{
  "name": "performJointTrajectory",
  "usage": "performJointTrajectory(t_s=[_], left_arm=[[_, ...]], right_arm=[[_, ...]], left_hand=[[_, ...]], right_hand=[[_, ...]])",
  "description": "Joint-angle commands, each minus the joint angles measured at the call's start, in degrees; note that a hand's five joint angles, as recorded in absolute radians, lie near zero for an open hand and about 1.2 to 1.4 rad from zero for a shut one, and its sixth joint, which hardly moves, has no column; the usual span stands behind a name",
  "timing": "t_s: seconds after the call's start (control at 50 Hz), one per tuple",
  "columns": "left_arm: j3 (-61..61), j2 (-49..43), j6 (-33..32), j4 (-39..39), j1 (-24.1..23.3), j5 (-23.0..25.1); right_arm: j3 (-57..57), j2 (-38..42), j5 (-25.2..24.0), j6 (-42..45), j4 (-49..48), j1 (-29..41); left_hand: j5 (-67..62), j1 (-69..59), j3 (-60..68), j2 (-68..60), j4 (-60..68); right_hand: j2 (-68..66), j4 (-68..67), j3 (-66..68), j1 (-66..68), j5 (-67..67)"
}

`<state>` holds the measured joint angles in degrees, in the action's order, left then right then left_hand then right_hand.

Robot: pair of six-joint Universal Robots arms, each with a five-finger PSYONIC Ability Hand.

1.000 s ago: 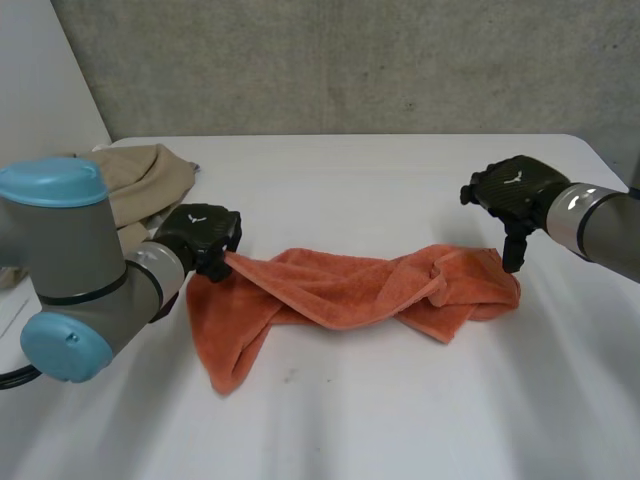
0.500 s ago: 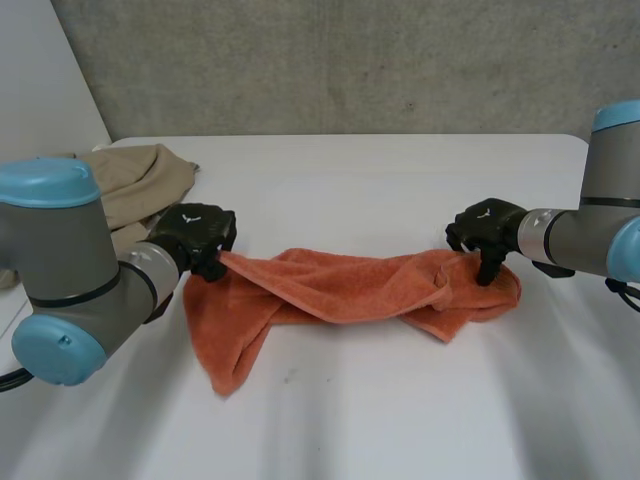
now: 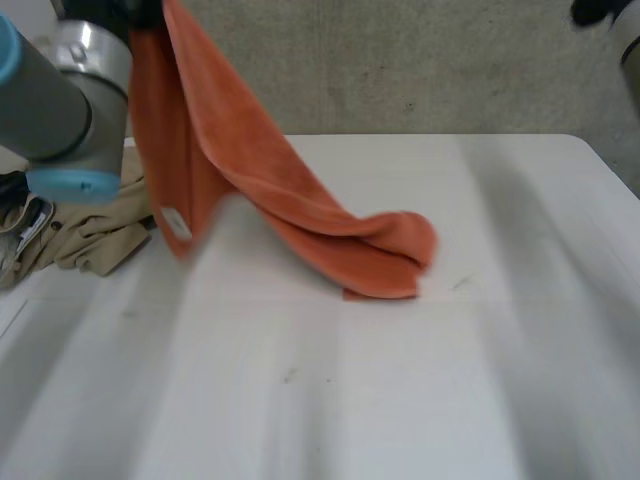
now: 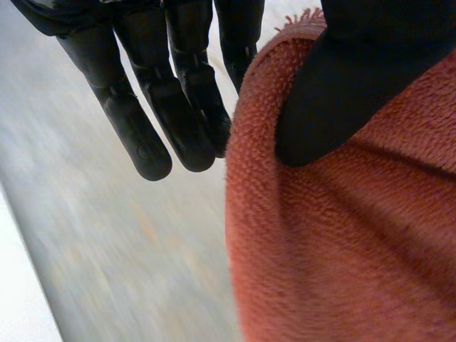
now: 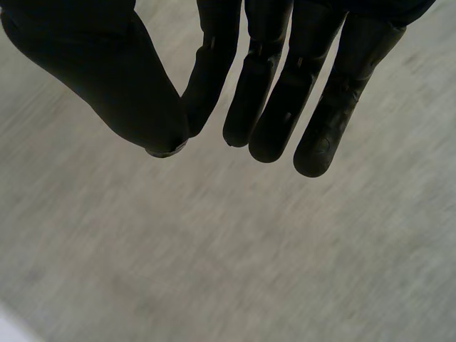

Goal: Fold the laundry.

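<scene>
— Where was the towel?
— The orange towel [image 3: 300,205] hung from my left hand [image 4: 178,92], pinched between thumb and fingers. Its low end lay on the table [image 3: 480,350], and a beige garment [image 3: 90,235] lay beside the hanging part.
— Right hand?
— My right hand [image 5: 285,85] held nothing, thumb and index tips together.

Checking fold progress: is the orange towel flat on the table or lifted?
Lifted, not flat: the orange towel hangs from the left robot hand, pinched at one end; its other end lies bunched on the white table.
</scene>
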<state>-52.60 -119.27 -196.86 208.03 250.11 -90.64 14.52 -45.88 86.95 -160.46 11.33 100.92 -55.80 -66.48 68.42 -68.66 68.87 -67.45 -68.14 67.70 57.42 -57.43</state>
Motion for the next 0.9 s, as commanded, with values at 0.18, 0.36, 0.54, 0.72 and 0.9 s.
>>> performJointTrajectory(t_s=[0.18, 0.36, 0.54, 0.72, 0.9], left_arm=[[-17.0, 5.01, -0.02, 3.62, -3.31, 2.31], [-27.64, 15.81, -0.11, 2.47, -4.64, 3.37], [-29.85, 26.54, 0.07, -2.88, -4.72, 3.37], [-30.37, 33.48, 0.07, -6.31, -5.43, 3.28], [-31.34, 37.97, 0.07, -6.93, -5.6, 3.28]], right_arm=[[30.19, -9.58, -11.62, 0.49, 0.8, 0.07], [34.53, -7.39, -18.21, 6.3, 2.55, 0.16], [32.07, -2.2, -21.03, 5.42, 6.15, 2.08], [29.08, 2.1, -20.95, -0.99, 6.07, 12.02], [22.84, 8.78, -20.86, -4.6, 6.16, 19.22]], left_hand=[[-14.2, -13.52, 11.58, -11.34, 11.13], [-14.2, -13.52, 11.58, -11.34, 11.13], [-14.2, -13.52, 11.58, -11.34, 11.13], [-14.2, -13.52, 11.58, -11.34, 11.13], [-14.2, -13.52, 11.58, -11.34, 11.13]], right_hand=[[44.42, 45.1, -44.67, -34.39, 44.4], [57.45, 58.14, -57.7, -47.42, 57.43], [57.45, 58.14, -57.7, -47.42, 57.43], [57.45, 58.14, -57.7, -47.42, 57.43], [57.45, 58.14, -57.7, -47.42, 57.43]])
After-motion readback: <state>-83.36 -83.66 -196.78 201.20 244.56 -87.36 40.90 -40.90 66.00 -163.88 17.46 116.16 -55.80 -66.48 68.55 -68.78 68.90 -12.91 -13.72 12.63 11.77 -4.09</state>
